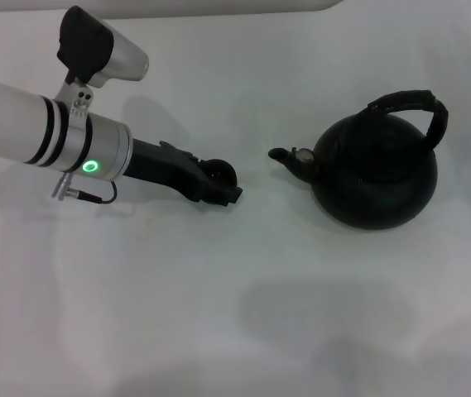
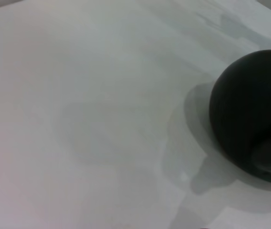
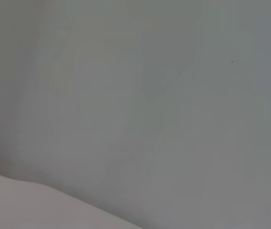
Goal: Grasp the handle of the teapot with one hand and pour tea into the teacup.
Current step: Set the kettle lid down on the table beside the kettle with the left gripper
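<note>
The matte-black teapot (image 1: pixel 376 174) stands at the right of the head view, its short spout pointing left and its arched handle (image 1: pixel 413 106) upright over the top. My left gripper (image 1: pixel 223 192) reaches in low from the left. It stops a short way left of the spout. The small dark teacup (image 1: pixel 221 171) sits right at the gripper's tip, partly hidden behind it. I cannot tell whether they touch. A round black body (image 2: pixel 249 114) fills the left wrist view's right edge; I cannot tell whether it is teapot or cup. My right gripper is out of view.
Everything rests on a plain white table (image 1: pixel 218 314). The left arm's silver wrist with its green light (image 1: pixel 91 166) lies across the left side. The right wrist view holds only the pale surface (image 3: pixel 149 95).
</note>
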Robot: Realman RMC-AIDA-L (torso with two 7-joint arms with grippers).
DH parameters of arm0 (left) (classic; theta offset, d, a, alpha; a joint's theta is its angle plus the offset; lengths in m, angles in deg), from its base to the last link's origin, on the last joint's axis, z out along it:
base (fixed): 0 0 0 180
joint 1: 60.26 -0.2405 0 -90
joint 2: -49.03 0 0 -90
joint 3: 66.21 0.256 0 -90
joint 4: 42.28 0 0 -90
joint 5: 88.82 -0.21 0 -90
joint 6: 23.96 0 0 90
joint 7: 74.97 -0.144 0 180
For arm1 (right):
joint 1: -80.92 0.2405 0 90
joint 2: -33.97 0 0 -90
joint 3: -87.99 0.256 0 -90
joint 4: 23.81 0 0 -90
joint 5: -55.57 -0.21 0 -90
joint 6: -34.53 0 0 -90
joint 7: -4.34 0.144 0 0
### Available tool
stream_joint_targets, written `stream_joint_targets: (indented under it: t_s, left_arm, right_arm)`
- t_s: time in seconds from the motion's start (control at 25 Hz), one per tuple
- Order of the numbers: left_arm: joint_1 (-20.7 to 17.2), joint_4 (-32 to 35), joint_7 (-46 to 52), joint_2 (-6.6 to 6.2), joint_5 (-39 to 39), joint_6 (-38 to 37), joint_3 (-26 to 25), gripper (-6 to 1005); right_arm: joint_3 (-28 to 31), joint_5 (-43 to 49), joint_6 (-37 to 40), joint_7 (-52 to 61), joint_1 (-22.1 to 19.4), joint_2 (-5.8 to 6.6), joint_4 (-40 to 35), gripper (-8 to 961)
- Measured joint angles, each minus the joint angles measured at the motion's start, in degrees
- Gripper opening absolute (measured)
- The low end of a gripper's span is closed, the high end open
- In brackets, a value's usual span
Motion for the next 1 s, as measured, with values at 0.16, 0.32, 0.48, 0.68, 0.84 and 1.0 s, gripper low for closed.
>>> stream_joint_targets:
  t_s: [0.16,0.32,0.48,0.68,0.84,1.0]
  left_arm:
    - [0.0,0.03,0.02,0.0,0.08,-0.12,0.0,705]
    - [0.0,0.08,0.05,0.0,0.1,-0.14,0.0,704]
    - [0.0,0.02,0.05,0.0,0.14,-0.14,0.0,739]
    - [0.0,-0.01,0.13,0.0,0.21,-0.11,0.0,767]
    - [-0.28,0.29,0.23,0.0,0.22,-0.13,0.0,782]
    - [-0.5,0.69,0.23,0.0,0.25,-0.05,0.0,799]
  right_arm:
    - [0.0,0.0,0.06,0.0,0.03,0.0,0.01,872]
    - [0.0,0.0,0.07,0.0,0.03,0.0,0.01,871]
    - [0.0,0.0,0.08,0.0,0.03,0.0,-0.01,871]
    - [0.0,0.0,0.08,0.0,0.03,0.0,-0.06,871]
    - [0.0,0.0,0.08,0.0,0.03,0.0,-0.08,871]
    - [0.0,0.0,0.08,0.0,0.03,0.0,-0.08,871]
